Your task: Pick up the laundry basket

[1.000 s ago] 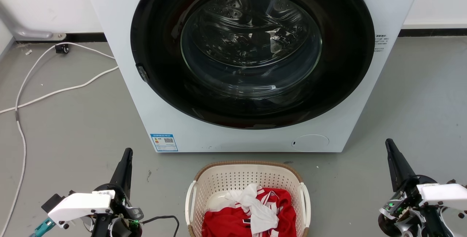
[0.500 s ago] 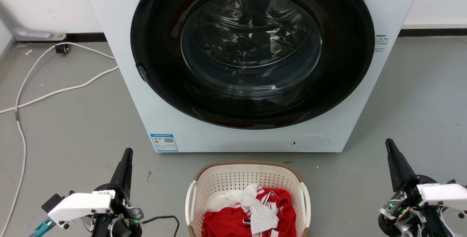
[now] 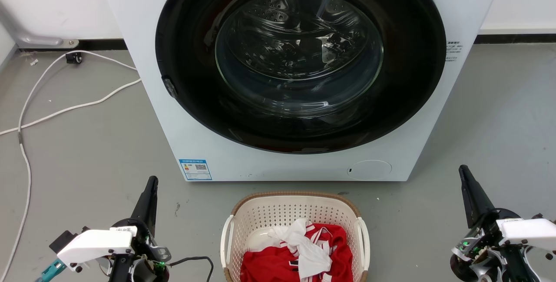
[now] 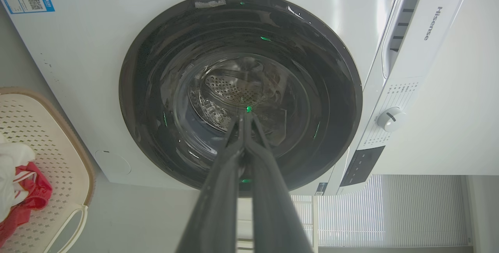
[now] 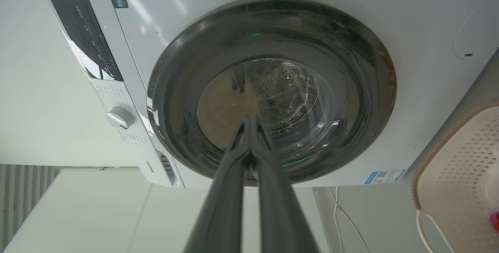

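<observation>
Two grippers flank my view. The left gripper (image 3: 151,184) sits low left, fingers pressed together on nothing. Between them the laundry basket (image 3: 282,212) stands on the floor (image 3: 87,143) just before the washing machine (image 3: 134,34), red and white clothes (image 3: 304,251) inside. The right gripper (image 3: 464,175), well apart from the basket, is likewise clenched and empty.

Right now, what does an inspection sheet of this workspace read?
Surface: grey floor, smooth.
Job's things: laundry basket standing before the Hisense washing machine, red and white clothes inside, ungripped.
Clutter: small pale scrap near the white wall.
Pincers: left pincer and right pincer shut, flanking the basket, apart from it.
Cables: white cable lying left of the machine; black cable by the left arm.
Surroundings: machine's glass door shut; blinds beyond.
</observation>
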{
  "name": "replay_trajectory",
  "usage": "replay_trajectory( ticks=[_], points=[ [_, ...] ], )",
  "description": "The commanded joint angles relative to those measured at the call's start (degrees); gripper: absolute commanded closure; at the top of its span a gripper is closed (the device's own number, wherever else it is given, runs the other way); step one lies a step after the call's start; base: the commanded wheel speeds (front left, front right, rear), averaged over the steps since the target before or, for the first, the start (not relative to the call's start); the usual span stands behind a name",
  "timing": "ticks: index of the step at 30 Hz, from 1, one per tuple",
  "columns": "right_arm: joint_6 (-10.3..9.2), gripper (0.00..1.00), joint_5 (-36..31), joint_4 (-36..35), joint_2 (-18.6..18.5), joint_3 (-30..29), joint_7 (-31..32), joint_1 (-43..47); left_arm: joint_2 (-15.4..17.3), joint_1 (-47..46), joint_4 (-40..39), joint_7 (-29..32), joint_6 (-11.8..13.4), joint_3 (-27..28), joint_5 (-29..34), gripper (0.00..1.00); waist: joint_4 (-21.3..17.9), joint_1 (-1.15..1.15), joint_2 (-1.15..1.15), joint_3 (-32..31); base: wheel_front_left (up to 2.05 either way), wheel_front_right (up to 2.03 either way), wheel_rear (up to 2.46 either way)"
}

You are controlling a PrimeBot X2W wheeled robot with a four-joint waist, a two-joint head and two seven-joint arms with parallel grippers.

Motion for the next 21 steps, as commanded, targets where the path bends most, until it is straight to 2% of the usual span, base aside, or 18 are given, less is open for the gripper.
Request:
replay_trajectory(
  ticks=[1, 11, 12, 21],
  points=[
    [0.00, 1.00, -0.3, 0.1, 0.2, -0.1, 0.1, -0.7, 0.0, -0.6, 0.1, 0.2, -0.2, 0.2, 0.3, 1.00, 0.0, 0.00, 0.00, 0.0, 0.00, 0.00, 0.00],
    [0.00, 1.00, -0.4, 0.1, 0.2, -0.1, 0.1, -0.7, -0.1, -0.6, 0.1, 0.2, -0.2, 0.2, 0.2, 1.00, 0.0, 0.00, 0.00, 0.0, 0.00, 0.00, 0.00],
    [0.00, 0.00, 0.0, 0.0, 0.0, 0.0, 0.0, 0.0, 0.0, 0.0, 0.0, 0.0, 0.0, 0.0, 0.2, 0.00, 0.0, 0.00, 0.00, 0.0, 0.00, 0.00, 0.00],
    [0.00, 0.00, -1.6, -0.7, 0.1, 1.0, -2.0, 1.8, -0.2, 1.5, -0.5, -2.1, 0.0, -1.4, 1.4, 0.00, 0.0, 0.00, 0.00, 0.0, 0.00, 0.00, 0.00]
  ],
)
